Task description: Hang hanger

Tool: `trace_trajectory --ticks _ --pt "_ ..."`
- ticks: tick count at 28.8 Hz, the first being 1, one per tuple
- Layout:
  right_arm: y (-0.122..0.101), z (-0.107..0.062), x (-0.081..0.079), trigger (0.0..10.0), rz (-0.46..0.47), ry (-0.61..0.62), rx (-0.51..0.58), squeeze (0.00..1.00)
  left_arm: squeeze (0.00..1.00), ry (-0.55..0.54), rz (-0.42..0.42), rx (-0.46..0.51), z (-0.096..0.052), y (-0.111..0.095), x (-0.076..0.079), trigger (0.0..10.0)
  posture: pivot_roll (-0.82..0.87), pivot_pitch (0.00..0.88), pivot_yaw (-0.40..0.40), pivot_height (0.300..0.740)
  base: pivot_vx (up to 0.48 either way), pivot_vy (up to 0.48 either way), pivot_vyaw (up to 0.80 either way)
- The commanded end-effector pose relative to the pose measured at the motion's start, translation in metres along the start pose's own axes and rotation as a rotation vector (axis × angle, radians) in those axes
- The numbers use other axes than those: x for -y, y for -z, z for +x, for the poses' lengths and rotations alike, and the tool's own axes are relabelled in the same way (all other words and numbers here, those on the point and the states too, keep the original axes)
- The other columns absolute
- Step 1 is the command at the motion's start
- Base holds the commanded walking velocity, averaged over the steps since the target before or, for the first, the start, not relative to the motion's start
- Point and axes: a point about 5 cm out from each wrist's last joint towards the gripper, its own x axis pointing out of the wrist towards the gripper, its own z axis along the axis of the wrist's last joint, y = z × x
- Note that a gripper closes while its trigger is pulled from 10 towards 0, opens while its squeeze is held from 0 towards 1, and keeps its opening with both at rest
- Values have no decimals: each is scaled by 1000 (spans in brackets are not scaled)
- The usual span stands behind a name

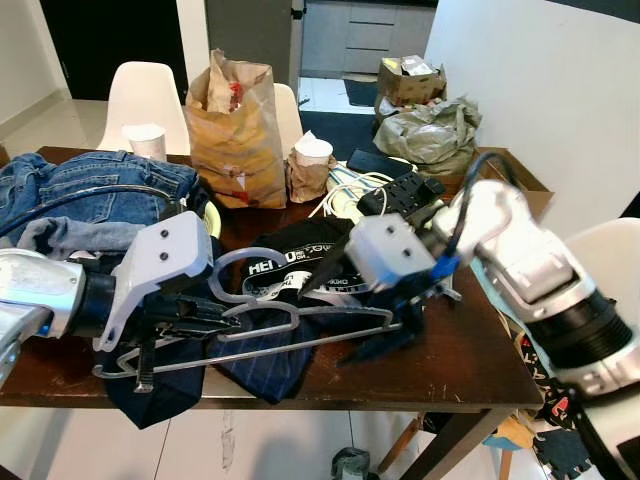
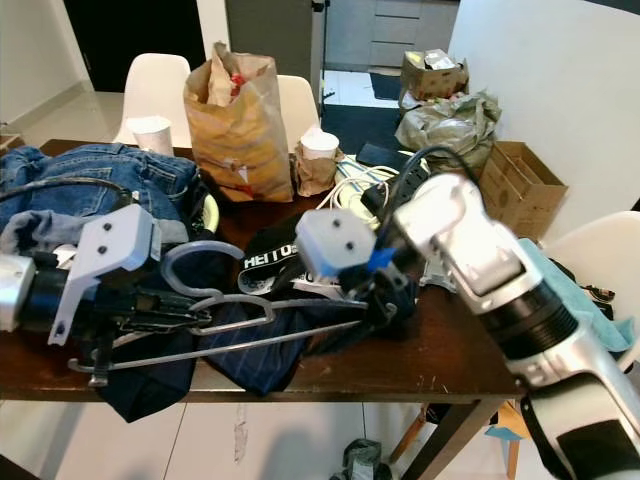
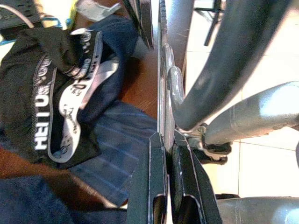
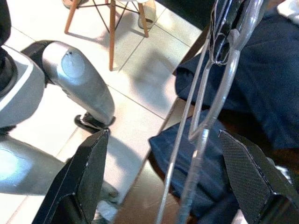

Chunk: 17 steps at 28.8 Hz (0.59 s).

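A grey metal hanger (image 1: 300, 322) hangs level just above the dark wooden table (image 1: 450, 360), its hook (image 1: 248, 263) pointing up. My left gripper (image 3: 167, 142) is shut on the hanger (image 3: 163, 93) near the base of the hook, left of centre. My right gripper (image 1: 365, 310) is open at the hanger's right end. Its two fingers (image 4: 88, 172) stand wide apart, and the hanger's bars (image 4: 219, 98) run between them untouched. Under the hanger lie a dark blue striped garment (image 1: 250, 368) and a black garment with a white lettered waistband (image 1: 290, 268).
Blue jeans (image 1: 90, 190) are piled at the table's left. A brown paper bag (image 1: 235, 120), two paper cups (image 1: 146, 140), a power strip (image 1: 400, 190) and cables crowd the back. White chairs (image 1: 140, 90) stand behind, and a cardboard box (image 1: 520, 180) is on the right.
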Motion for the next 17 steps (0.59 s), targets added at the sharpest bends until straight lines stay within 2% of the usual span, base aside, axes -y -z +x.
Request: trace_trajectory --ticks 1,6,8,10,11,13,14,17 --pt "1 11 1 10000 26 6 -18 0 0 23 38 -22 1 -3 1 10000 -24 0 -50 740 0 0 0" --pt "5 23 3 10000 60 40 -41 0 0 23 49 -30 3 -2 -2 10000 -29 0 -46 740 0 0 0" --pt "7 36 10 10000 113 114 -33 0 0 24 60 -27 6 -1 -4 10000 -31 0 -40 740 0 0 0" --pt "7 40 13 10000 138 147 -21 0 0 25 64 -25 7 -2 -5 10000 -32 0 -38 740 0 0 0" --pt "6 43 14 4275 159 163 -7 0 0 28 69 -25 9 -1 -5 10000 -32 0 -38 740 0 0 0" --pt "4 44 15 4275 170 170 2 0 0 30 72 -25 9 -1 -5 10000 -32 0 -38 740 0 0 0" --pt "4 44 14 0 175 168 4 0 0 32 75 -26 10 -1 -5 10000 -36 0 -37 740 0 0 0" --pt "3 44 13 0 186 170 0 0 0 30 83 -30 10 -1 -6 10000 -37 0 -38 740 0 0 0"
